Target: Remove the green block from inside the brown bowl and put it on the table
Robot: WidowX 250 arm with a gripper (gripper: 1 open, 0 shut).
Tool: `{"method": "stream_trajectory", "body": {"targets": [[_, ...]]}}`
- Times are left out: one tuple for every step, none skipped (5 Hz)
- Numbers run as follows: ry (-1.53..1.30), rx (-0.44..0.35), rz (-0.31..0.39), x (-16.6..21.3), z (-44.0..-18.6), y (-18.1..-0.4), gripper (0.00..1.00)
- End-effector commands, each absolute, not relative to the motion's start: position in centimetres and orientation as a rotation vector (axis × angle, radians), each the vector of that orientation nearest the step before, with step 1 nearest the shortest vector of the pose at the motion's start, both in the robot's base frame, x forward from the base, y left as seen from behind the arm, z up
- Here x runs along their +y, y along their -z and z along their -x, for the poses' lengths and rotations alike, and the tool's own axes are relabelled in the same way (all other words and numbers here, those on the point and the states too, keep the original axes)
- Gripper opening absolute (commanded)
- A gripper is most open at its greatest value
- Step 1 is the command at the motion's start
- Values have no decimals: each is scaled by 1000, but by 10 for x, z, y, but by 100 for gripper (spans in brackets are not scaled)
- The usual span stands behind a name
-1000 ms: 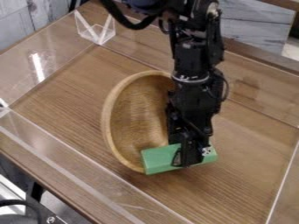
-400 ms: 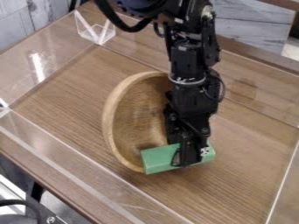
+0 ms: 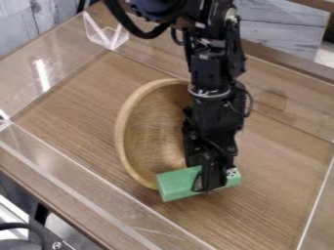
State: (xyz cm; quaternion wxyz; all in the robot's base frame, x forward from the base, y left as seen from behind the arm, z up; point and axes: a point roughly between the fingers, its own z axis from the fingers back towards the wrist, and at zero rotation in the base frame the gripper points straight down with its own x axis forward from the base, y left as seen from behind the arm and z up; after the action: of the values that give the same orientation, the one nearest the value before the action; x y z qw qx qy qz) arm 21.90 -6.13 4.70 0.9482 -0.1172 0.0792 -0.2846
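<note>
The bright-green block point(image 3: 181, 183) hangs at the near right rim of the brown bowl point(image 3: 146, 132), just over the bowl's edge toward the table point(image 3: 78, 98). My gripper point(image 3: 210, 174) points steeply down and is shut on the green block, its black fingers clamping the block's right half. The black arm rises behind it and hides the bowl's right side. The bowl appears tipped up toward the camera, its inside holding nothing else that I can see.
Low clear plastic walls point(image 3: 53, 59) run along the table's left and near edges. A small clear triangular piece point(image 3: 107, 37) stands at the back left. Bare wood lies to the left of the bowl and to the right of the arm.
The gripper and green block have shifted very slightly down and toward the camera; otherwise the scene is the same.
</note>
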Motion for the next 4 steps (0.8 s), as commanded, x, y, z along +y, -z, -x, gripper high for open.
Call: {"method": "stream_trajectory", "body": {"targets": [[582,131,247,-69,-221,-56,0],[571,145,259,-74,-218,-56,0],[558,157,271,-77,-215,-56,0],[546,173,284,-79,-212,-57,0]]}}
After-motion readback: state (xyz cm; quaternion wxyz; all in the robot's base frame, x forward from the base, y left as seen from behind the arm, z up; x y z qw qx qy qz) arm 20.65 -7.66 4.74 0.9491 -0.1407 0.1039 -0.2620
